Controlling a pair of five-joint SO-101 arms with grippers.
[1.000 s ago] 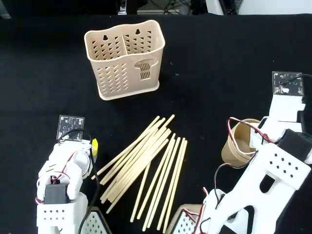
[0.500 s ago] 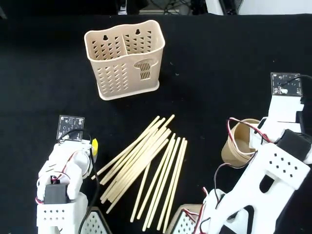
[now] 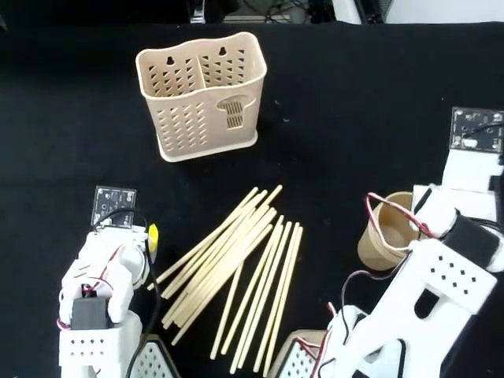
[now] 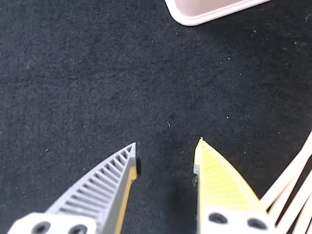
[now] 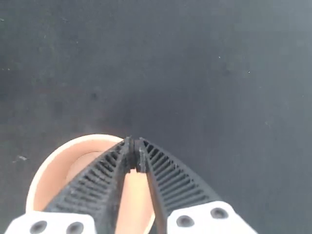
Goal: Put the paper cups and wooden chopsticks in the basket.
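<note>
A beige perforated basket [image 3: 201, 94] stands upright at the back of the black table. Several wooden chopsticks [image 3: 236, 268] lie fanned out in the middle front. To their right a paper cup [image 3: 384, 232] stands with its mouth up. My right gripper [image 5: 132, 145] is shut on nothing above this paper cup [image 5: 68, 168]. My left gripper [image 4: 165, 148] hovers open over bare cloth at the front left. The chopsticks' ends [image 4: 292, 180] lie just beside its yellow finger [image 4: 219, 185].
The basket's base [image 4: 209, 9] is some way ahead of the left gripper. The left arm [image 3: 102, 283] and the right arm [image 3: 441, 276] take up the table's front corners. Red wires [image 3: 394, 206] loop over the cup's mouth.
The right arm has shifted a little to the right, and its gripper has shut above the cup. The cup has stayed about where it was. The left arm has not moved.
</note>
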